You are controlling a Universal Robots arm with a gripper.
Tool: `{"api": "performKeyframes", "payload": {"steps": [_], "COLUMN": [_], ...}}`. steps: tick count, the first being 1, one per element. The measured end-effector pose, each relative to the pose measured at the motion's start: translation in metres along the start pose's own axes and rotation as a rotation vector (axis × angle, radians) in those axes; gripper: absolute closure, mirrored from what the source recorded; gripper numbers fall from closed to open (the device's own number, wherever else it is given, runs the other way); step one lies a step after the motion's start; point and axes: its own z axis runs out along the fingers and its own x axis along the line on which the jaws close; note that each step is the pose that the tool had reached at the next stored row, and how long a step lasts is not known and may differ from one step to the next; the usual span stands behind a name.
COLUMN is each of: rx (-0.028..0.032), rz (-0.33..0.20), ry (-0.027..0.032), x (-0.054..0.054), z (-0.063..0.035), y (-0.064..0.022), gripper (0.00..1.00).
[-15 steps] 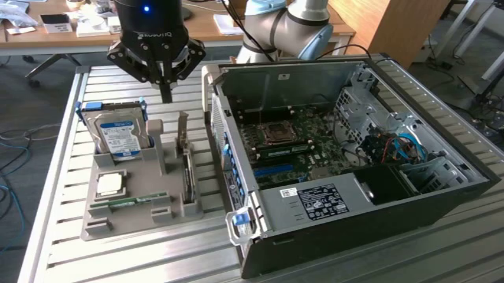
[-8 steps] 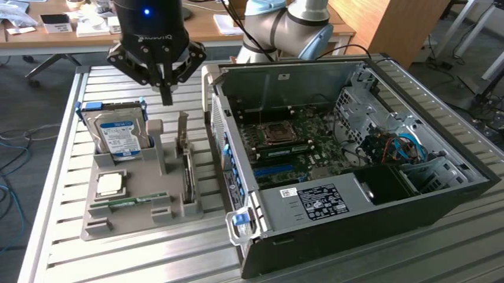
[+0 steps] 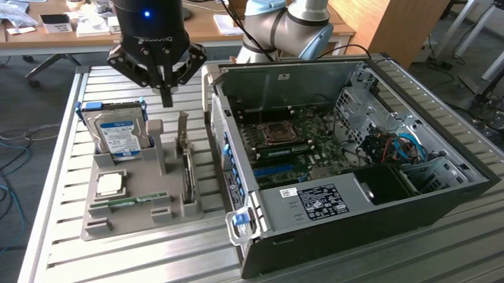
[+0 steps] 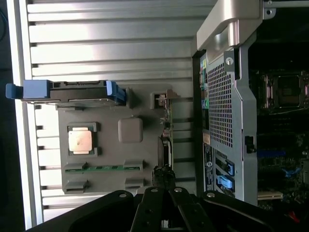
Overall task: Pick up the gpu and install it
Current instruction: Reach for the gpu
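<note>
Gpu [image 3: 186,171] near, below closed, empty gripper [image 3: 166,97]; upright on edge in tray [image 3: 126,219] slot, between drive [image 3: 118,137] and case [image 3: 339,247]. Probably light, stiff, fragile; best pinched across thin top edge beside bracket [image 3: 183,125], clear of board components. Flat faces likely slick.

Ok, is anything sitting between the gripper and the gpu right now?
Nothing visible. The gripper, shut, hangs above the tray, and the gpu stands on edge in its slot below it with its top edge bare. The hard drive stands off to the side.
</note>
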Motion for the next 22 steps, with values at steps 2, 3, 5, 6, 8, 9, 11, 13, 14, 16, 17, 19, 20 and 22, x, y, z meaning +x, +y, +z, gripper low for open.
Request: {"api": "performKeyframes", "payload": {"steps": [2,3,5,6,8,9,11,13,14,16,17,19,20,22], "rx": [0.0001,0.0002,0.0002,0.0001,0.0001,0.0002,0.0001,0.0002,0.0002,0.0003,0.0003,0.0004,0.0004,0.0005], "rz": [0.000,0.000,0.000,0.000,0.000,0.000,0.000,0.000,0.000,0.000,0.000,0.000,0.000,0.000], "ry": [0.0001,0.0001,0.0001,0.0000,0.0001,0.0002,0.0001,0.0000,0.0001,0.0000,0.0000,0.0000,0.0001,0.0001], "x": [0.0000,0.0000,-0.0001,-0.0001,-0.0001,-0.0002,-0.0002,-0.0003,-0.0003,-0.0004,-0.0004,-0.0005,-0.0005,-0.0006], "z": [0.0001,0.0001,0.0001,0.0001,0.0002,0.0002,0.0004,0.0006,0.0006,0.0008,0.0009,0.0010,0.0011,0.0013], "y": [-0.0005,-0.0006,-0.0007,-0.0007,-0.0014,-0.0019,-0.0028,-0.0037,-0.0042,-0.0050,-0.0054,-0.0062,-0.0067,-0.0079], "gripper": [0.89,0.89,0.89,0.89,0.89,0.89,0.89,0.89,0.89,0.89,0.89,0.89,0.89,0.89]}}
